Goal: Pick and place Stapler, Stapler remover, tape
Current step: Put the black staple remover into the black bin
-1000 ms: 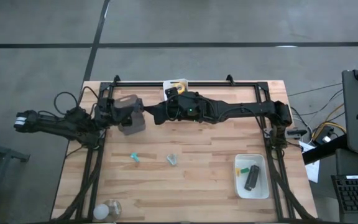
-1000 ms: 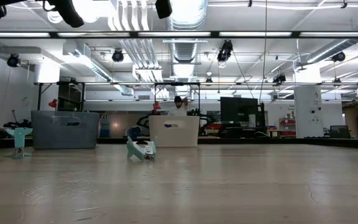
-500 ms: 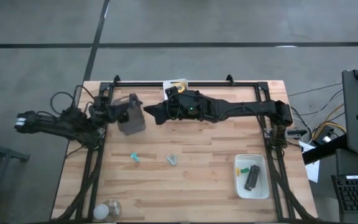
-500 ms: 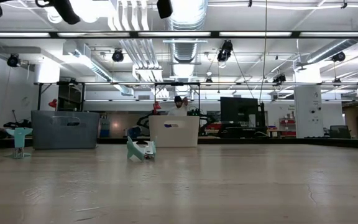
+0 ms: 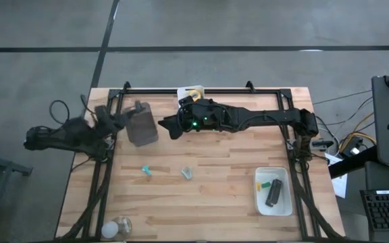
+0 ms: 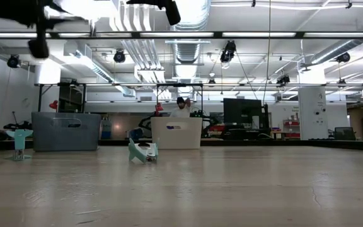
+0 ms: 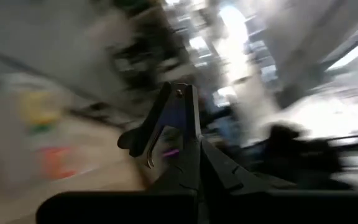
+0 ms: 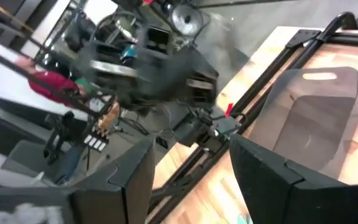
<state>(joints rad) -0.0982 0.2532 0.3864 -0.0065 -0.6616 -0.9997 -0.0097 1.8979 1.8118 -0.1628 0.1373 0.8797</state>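
Between picks, judging by layout; stapler already in white tray, well apart from both fingers; right fingers spread, empty; left fingers clenched, empty; yellow tape in view beside right gripper.

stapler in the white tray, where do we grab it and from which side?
Grip the stapler across its narrow width at mid-length, coming straight down. It lies flat in the white tray, long axis roughly along the tray's length, with a small green piece near its far end. Probably the right gripper, which is open.
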